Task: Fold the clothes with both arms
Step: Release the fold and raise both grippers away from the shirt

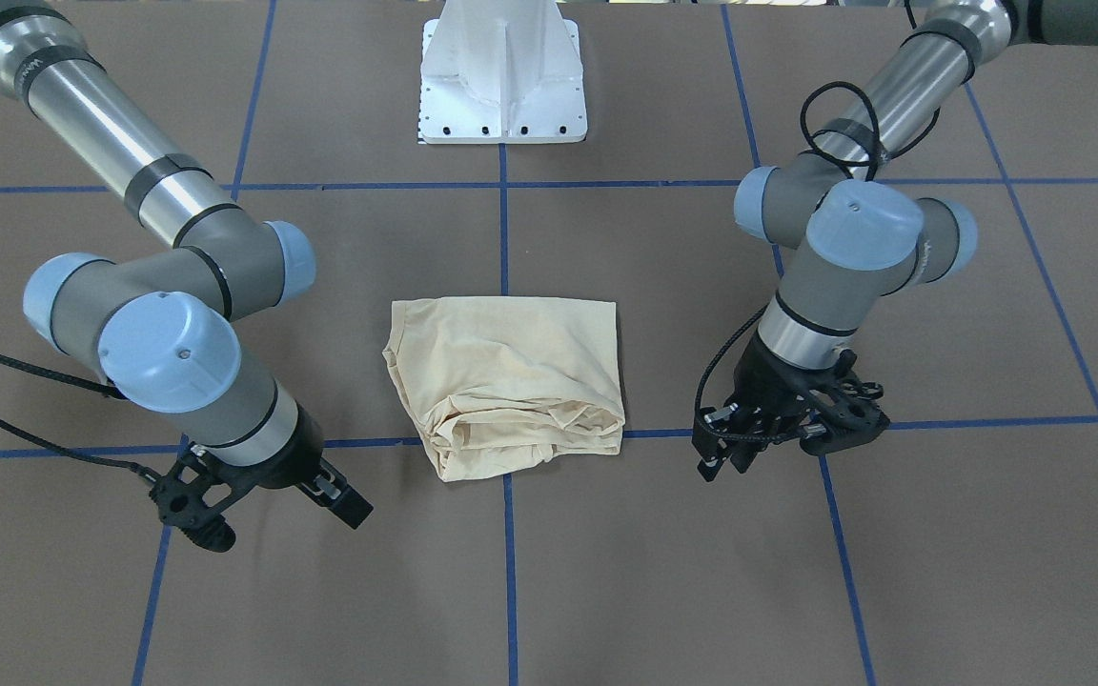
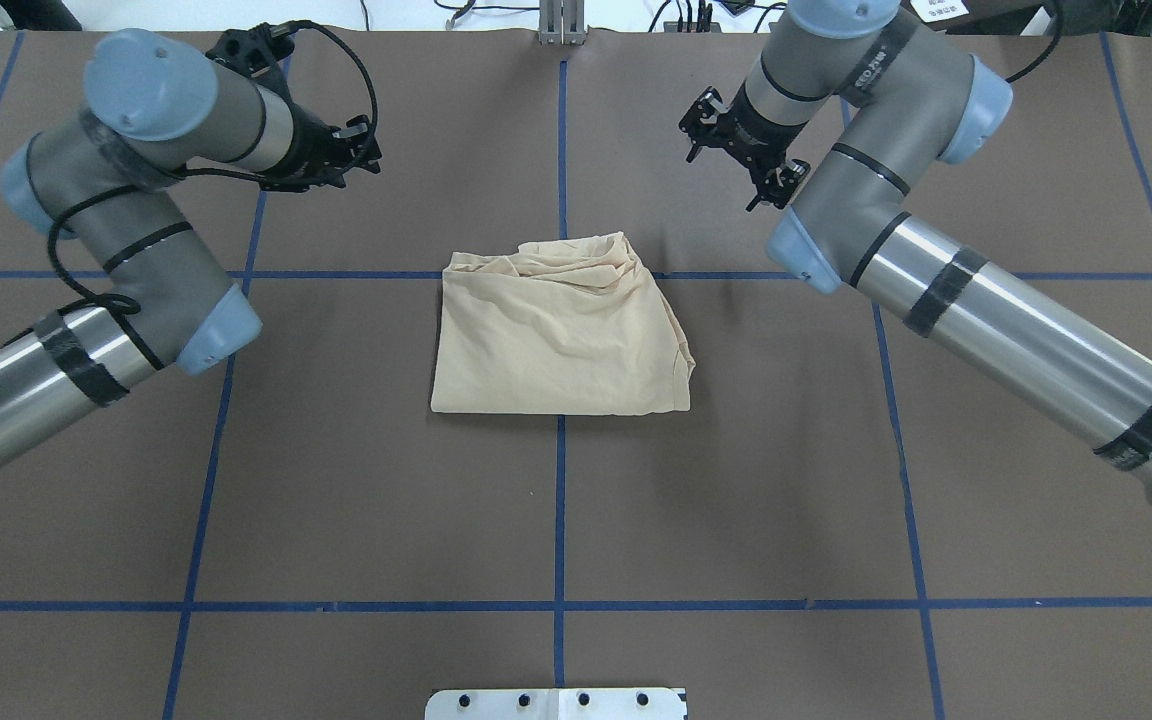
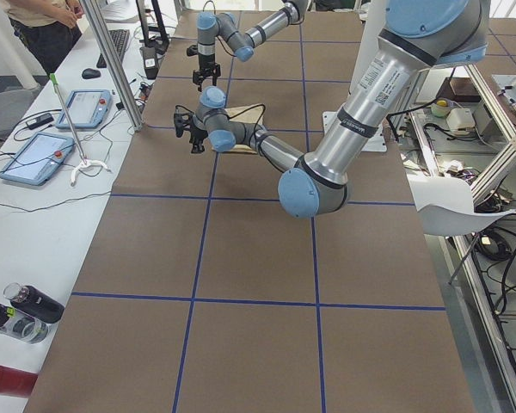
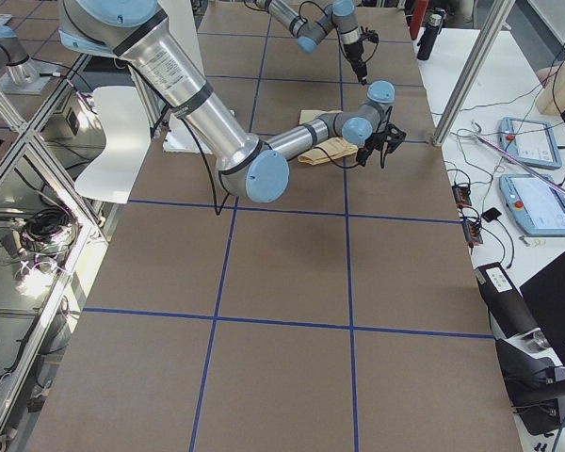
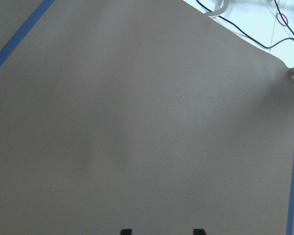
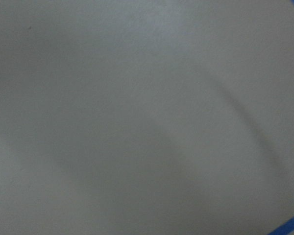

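Overhead exterior: shirt (image 2: pixel 556 340) on brown blue-taped table (image 2: pixel 386 500)

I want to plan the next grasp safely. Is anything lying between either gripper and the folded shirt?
Nothing visible does. Only the brown table with its blue tape lines lies between the left gripper and the shirt, and likewise for the right gripper. Neither touches the shirt.

Shirt (image 2: pixel 561 340) at table (image 2: pixel 556 520) centre
We find the left gripper (image 2: pixel 351 150) left of it and the right gripper (image 2: pixel 736 150) right of it, both apart from it, toward its far edge.
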Tool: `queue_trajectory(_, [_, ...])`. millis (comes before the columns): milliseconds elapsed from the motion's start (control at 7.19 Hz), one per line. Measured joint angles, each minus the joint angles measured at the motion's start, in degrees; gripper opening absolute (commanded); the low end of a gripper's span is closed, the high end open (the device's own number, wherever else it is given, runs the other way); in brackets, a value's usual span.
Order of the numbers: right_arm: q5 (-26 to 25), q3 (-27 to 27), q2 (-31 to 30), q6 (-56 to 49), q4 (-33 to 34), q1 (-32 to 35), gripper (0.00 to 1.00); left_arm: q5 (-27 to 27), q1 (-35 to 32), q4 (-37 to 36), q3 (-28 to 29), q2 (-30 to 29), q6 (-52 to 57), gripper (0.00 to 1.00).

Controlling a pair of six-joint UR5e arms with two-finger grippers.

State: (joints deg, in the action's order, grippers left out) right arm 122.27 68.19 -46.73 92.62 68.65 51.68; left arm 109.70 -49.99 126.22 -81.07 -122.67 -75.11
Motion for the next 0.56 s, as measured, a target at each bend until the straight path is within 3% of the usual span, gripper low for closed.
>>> queue_trajectory(556, [1.96, 15.29, -20.42, -34.61, 3.95, 11.63, 1.0, 16.43, -15.92, -0.08, -7.43, 16.57, 40.14, 0.54])
